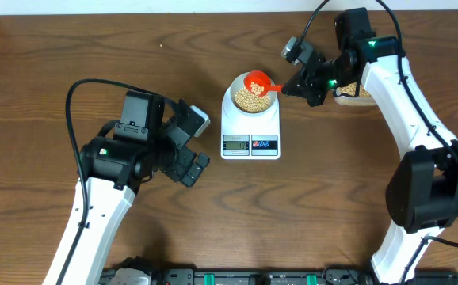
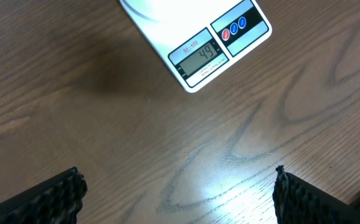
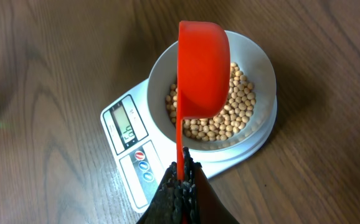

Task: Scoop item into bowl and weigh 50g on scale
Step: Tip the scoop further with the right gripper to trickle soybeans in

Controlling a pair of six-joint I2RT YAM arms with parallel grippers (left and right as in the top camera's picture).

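Note:
The white scale (image 1: 250, 131) stands mid-table with the pale bowl (image 1: 236, 85) on it, holding beige beans (image 1: 249, 99). My right gripper (image 1: 302, 83) is shut on the handle of an orange-red scoop (image 1: 258, 81), held over the bowl with a few beans in it. In the right wrist view the scoop (image 3: 200, 71) hangs tilted above the beans (image 3: 233, 115) in the bowl (image 3: 264, 68), on the scale (image 3: 133, 168). My left gripper (image 1: 191, 158) is open and empty, left of the scale. The left wrist view shows the scale (image 2: 208, 46) display reading 49.
A clear tub of beans (image 1: 354, 93) sits at the back right, partly hidden behind my right arm. Cables run over the back of the table. A black rail lies along the front edge (image 1: 237, 277).

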